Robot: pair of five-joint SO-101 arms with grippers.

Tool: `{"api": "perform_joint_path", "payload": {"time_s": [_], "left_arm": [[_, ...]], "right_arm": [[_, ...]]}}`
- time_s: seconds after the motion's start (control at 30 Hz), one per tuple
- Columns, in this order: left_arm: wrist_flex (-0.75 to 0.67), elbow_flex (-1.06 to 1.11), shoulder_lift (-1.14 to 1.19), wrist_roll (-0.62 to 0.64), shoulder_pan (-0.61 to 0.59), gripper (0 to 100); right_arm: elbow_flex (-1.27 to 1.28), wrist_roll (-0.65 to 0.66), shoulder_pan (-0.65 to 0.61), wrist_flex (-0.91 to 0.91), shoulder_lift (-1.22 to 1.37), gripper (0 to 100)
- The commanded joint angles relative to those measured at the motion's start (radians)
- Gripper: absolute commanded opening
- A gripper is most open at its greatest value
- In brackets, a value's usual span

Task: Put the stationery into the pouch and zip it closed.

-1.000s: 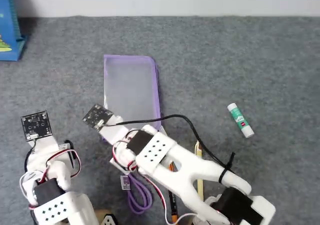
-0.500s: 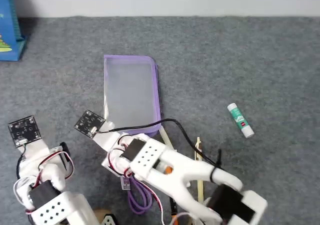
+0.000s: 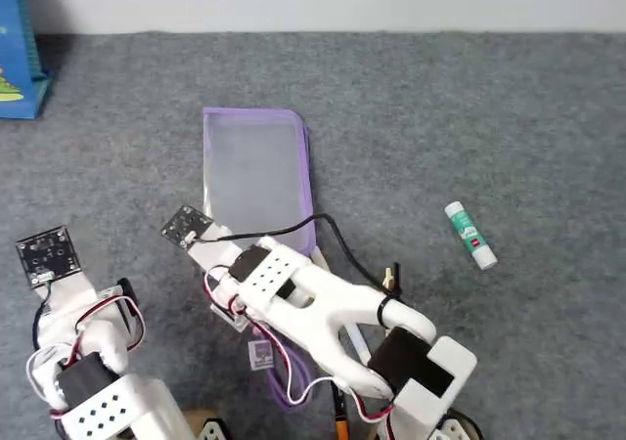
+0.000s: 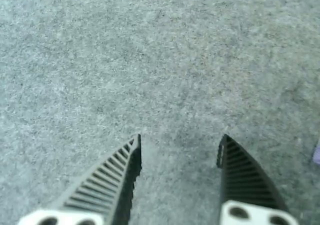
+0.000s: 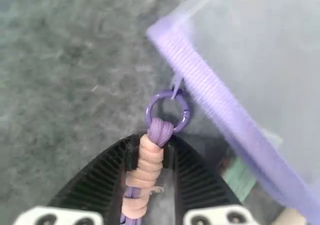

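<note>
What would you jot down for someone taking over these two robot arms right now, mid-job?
Left gripper: open, over bare grey carpet.
Right gripper: shut on the peach-wrapped purple pull cord of the translucent purple-edged pouch.
White-and-green glue stick lies on the carpet, apart from the pouch; orange-tipped pencil lies under the right arm.
Done: pull cord gripped. Left: load the stationery, zip the pouch closed.

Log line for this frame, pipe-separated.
right gripper shut on zipper pull cord | left gripper open over carpet | glue stick outside pouch
</note>
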Motion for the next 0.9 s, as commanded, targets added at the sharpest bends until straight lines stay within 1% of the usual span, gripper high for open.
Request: {"api": "perform_joint_path", "payload": {"time_s": [0.0, 0.13, 0.2, 0.3, 0.43, 0.6, 0.87], "left_arm": [[-0.003, -0.018, -0.009, -0.009, 0.002, 24], [-0.008, -0.022, -0.009, -0.012, 0.012, 20], [-0.014, -0.024, -0.009, -0.054, 0.063, 20], [-0.009, -0.022, -0.009, -0.198, 0.14, 22], [-0.011, -0.035, -0.009, -0.21, 0.213, 28], [-0.008, -0.05, -0.009, -0.204, 0.315, 31], [-0.008, -0.081, -0.009, 0.0, 0.485, 31]], "right_arm": [[-0.084, 0.003, 0.005, 0.124, -0.111, 0.9], [-0.08, 0.078, 0.041, 0.188, -0.257, 0.9], [-0.08, 0.086, 0.071, 0.211, -0.326, 0.9], [-0.074, 0.086, 0.09, 0.231, -0.398, 0.9], [-0.025, 0.124, 0.085, 0.222, -0.478, 0.8], [-0.021, 0.135, 0.101, 0.229, -0.561, 0.8], [-0.023, 0.135, 0.131, 0.222, -0.645, 0.8]]}}
